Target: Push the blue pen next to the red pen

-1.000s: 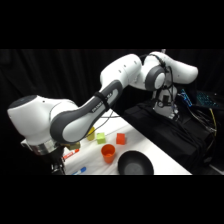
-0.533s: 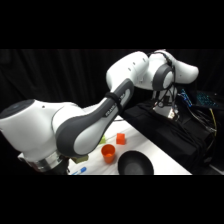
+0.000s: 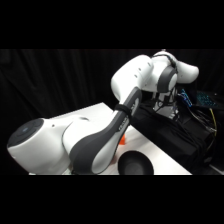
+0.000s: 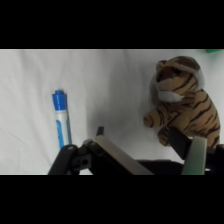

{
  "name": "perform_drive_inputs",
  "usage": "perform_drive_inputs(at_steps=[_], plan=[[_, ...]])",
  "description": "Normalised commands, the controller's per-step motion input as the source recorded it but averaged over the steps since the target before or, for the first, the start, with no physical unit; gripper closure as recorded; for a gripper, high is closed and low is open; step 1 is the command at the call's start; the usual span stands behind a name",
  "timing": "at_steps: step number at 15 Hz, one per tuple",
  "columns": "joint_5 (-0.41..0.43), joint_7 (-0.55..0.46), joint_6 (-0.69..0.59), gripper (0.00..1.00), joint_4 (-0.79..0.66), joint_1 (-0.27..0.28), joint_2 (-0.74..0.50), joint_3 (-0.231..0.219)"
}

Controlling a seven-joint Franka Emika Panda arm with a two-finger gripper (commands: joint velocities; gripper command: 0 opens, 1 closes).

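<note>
Blue pen (image 4: 61, 119) at left of the wrist view, lying on the white table (image 4: 115, 85), nothing gripped.

Pen runs near vertical in frame, blue cap toward the top, paler barrel with blue print below it; its lower end goes behind the black linkage at bottom left. Gripper (image 4: 150, 145) rises from the bottom edge: one finger tip shows just right of the pen's lower part, the other is a pale pad at lower right, overlapping the foot of a stuffed tiger (image 4: 180, 100) (upper right of frame, striped, pale muzzle). Fingers stand well apart with bare table between them, holding nothing; contact with the pen cannot be told. Side view: white arm fills the lower left and hides the gripper; a black bowl (image 3: 134, 164) sits at bottom centre, an orange object (image 3: 121, 140) partly hidden behind the arm.
</note>
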Motion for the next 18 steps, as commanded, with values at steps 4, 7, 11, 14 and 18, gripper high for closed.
perform_drive_inputs(at_steps=[4,7,11,14,18], plan=[[0.055,-0.01,0.09,0.00,-0.04,-0.056,0.02,0.032],[0.068,-0.03,0.16,0.00,-0.04,-0.071,0.04,0.047],[0.056,-0.06,0.22,0.00,-0.06,-0.064,0.02,0.049],[0.035,-0.08,0.22,0.00,-0.10,-0.069,-0.04,0.033],[0.015,-0.09,0.19,0.00,-0.15,-0.098,-0.10,0.003]])
